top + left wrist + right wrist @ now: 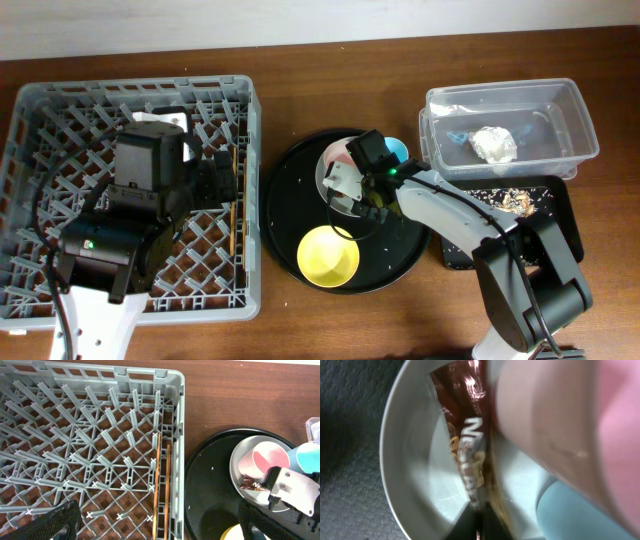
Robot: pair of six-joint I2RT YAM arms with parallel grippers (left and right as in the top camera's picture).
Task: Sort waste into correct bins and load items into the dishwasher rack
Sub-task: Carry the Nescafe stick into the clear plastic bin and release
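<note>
Wrapper [469, 455] lies glossy brown across grey plate [410, 465]

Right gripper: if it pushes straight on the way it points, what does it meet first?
Most likely the brown-and-gold snack wrapper, lying on the grey-white plate directly ahead, with the pink cup just beside it. Depth is hard to judge here.

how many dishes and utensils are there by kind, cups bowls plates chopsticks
cups: 2 (pink cup, light-blue cup)
bowls: 1 (yellow bowl)
plates: 1 (grey-white plate)
chopsticks: 2 (chopsticks lying in the rack)
total: 6
</note>
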